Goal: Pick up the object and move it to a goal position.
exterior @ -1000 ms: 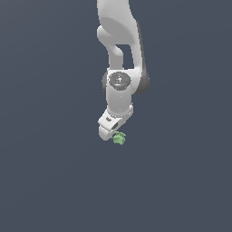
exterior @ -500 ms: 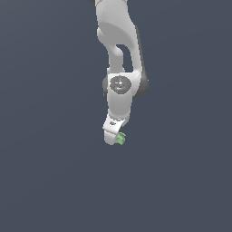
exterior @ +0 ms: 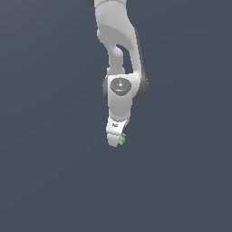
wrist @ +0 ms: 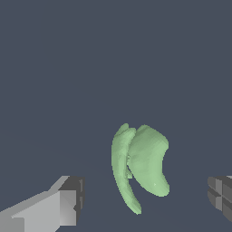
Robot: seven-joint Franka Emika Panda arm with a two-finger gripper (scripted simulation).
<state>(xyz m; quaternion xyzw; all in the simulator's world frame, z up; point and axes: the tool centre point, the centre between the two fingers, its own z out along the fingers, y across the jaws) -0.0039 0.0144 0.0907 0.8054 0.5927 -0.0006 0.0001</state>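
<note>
The object (wrist: 140,165) is a small light-green lumpy item made of two curved lobes, lying on the dark grey floor. In the wrist view it sits between my two fingers, with a clear gap on each side. One finger (wrist: 68,201) and the other finger (wrist: 219,195) stand wide apart, so my gripper (wrist: 145,197) is open and touches nothing. In the exterior view the white gripper (exterior: 115,136) points down over the object (exterior: 122,139), which shows only as a green sliver at the gripper's tip.
The dark grey floor (exterior: 45,181) runs flat in all directions with no other objects in view. The white arm (exterior: 118,45) rises from the gripper to the exterior view's top edge.
The gripper has come down and straightened over the object, which now shows less than before. The object has stayed in place.
</note>
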